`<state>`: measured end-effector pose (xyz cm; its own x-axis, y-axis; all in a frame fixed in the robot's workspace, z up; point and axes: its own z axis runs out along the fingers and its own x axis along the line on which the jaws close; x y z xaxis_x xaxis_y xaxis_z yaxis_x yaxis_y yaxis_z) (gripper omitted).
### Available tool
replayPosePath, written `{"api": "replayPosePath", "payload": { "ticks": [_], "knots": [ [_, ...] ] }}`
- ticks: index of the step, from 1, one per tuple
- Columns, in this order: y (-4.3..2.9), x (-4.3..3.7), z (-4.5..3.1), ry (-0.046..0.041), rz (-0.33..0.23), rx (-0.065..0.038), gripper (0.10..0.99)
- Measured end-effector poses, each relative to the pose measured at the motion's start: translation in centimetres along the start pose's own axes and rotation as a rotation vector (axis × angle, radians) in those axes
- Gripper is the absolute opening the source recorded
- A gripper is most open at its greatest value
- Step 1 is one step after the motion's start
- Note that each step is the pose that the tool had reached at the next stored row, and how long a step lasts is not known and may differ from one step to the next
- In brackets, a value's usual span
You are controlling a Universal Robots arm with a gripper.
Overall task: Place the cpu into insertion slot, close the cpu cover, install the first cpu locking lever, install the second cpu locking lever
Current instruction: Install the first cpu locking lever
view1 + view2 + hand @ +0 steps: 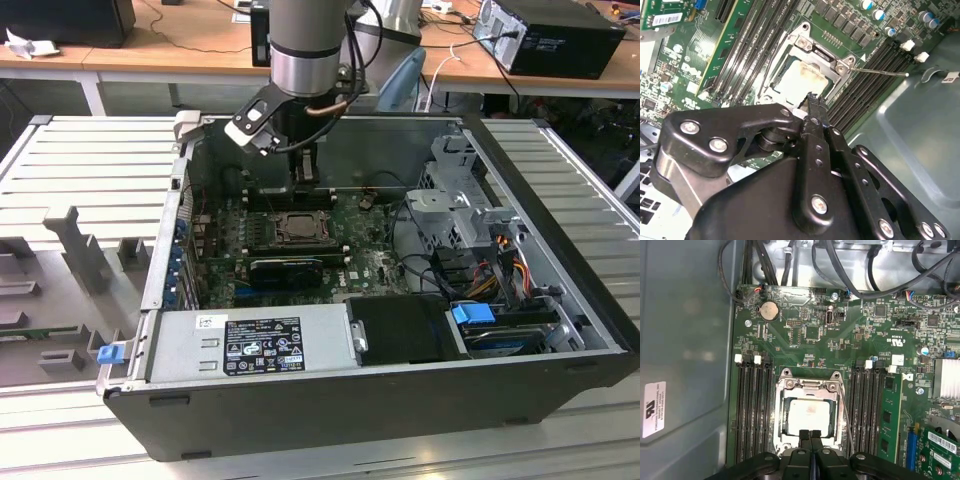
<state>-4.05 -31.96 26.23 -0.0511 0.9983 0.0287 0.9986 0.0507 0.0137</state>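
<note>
The pale square cpu lies in the insertion slot, framed by the grey metal cpu cover. The closed gripper hovers over that slot

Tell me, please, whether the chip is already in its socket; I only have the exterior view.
Observer: Yes; in the first wrist view the chip lies in place, its pale top showing through the window of the cover.
Operator: Thank you. Is the hand open?
Observer: No; that view shows the hand with fingertips together by the chip's edge.
Operator: And a locking lever?
Observer: In the second wrist view a thin wire lever sticks out over the memory slots.
</note>
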Motion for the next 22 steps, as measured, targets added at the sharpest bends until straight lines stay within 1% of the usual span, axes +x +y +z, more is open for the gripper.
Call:
{"api": "replayPosePath", "payload": {
  "ticks": [1,4,5,10,13,15,17,18,20,22],
  "knots": [
    [0.00,0.00,-0.22,-0.0007,0.000,0.000,0.106],
    [0.01,0.04,-1.36,-0.0011,0.000,0.000,0.106],
    [0.02,0.04,-1.53,-0.0009,0.001,0.000,0.106],
    [0.04,0.10,-3.46,-0.0009,0.001,0.000,0.106],
    [0.05,0.11,-3.99,-0.0009,0.001,0.000,0.106],
    [0.06,0.14,-4.95,-0.0009,0.001,0.000,0.106],
    [0.07,0.15,-5.35,-0.0008,0.001,0.000,0.106],
    [0.07,0.16,-5.80,-0.0010,0.001,0.000,0.106],
    [0.06,0.17,-5.80,-0.0006,-0.011,0.000,0.106],
    [0.04,0.16,-5.63,-0.0002,-0.051,0.001,0.106]
  ]
}}
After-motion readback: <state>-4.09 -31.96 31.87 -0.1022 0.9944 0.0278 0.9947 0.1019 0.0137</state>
